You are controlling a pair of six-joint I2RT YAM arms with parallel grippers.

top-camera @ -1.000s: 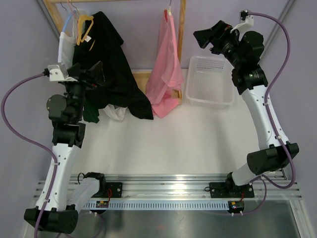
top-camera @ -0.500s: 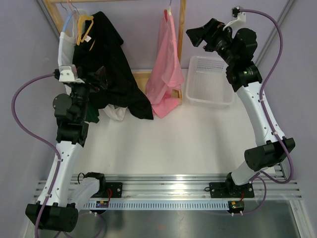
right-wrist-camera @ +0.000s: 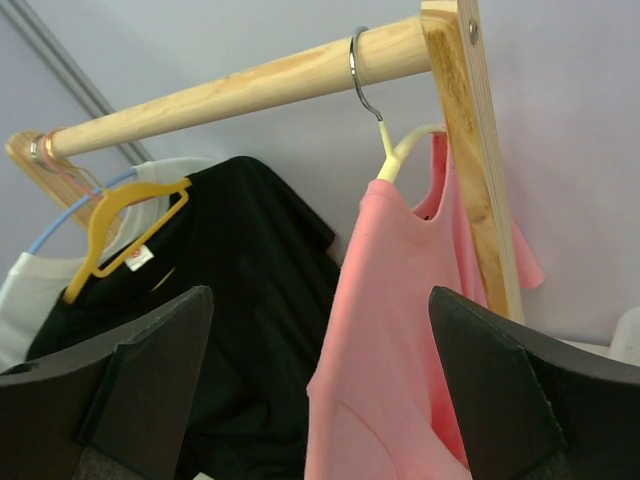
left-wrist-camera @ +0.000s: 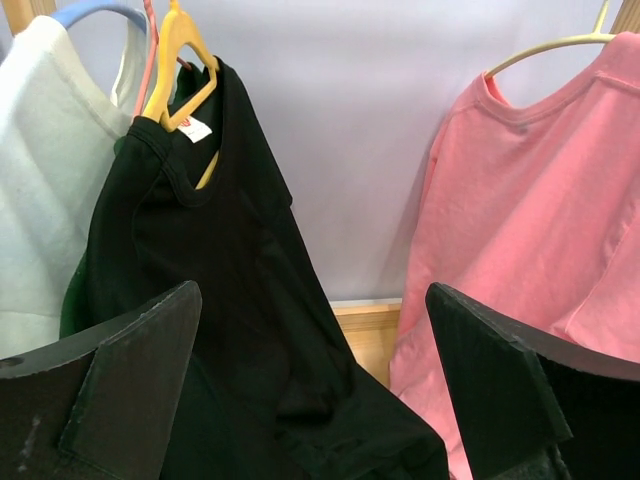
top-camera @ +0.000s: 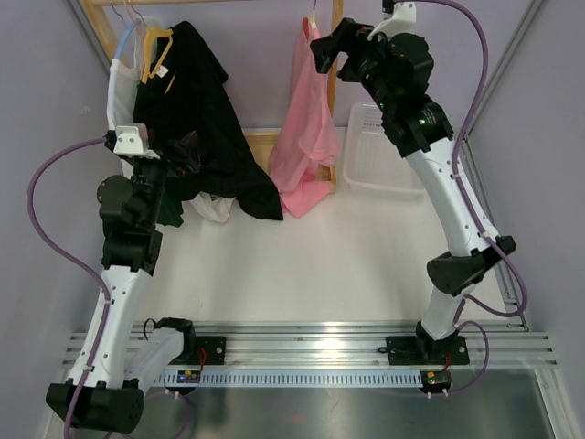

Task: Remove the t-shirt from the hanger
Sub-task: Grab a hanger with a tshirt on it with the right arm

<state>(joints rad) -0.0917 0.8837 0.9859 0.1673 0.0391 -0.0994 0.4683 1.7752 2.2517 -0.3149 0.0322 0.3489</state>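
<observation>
Pink t-shirt (right-wrist-camera: 372, 300): light, limp, probably clings to its hanger (right-wrist-camera: 405, 150); pinch shoulder cloth beside the collar; right hand (top-camera: 331, 53) and left hand (top-camera: 181, 148) both released, empty.

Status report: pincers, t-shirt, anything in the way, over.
Left pincer open, empty, facing black shirt. Right pincer open, empty, by pink t-shirt. It hangs on cream hanger, untouched. Wooden post close beside hanger.

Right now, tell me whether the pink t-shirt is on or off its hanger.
On. The pink t-shirt drapes from the cream hanger at its neckline, and the hanger's hook loops over the wooden rail.
</observation>
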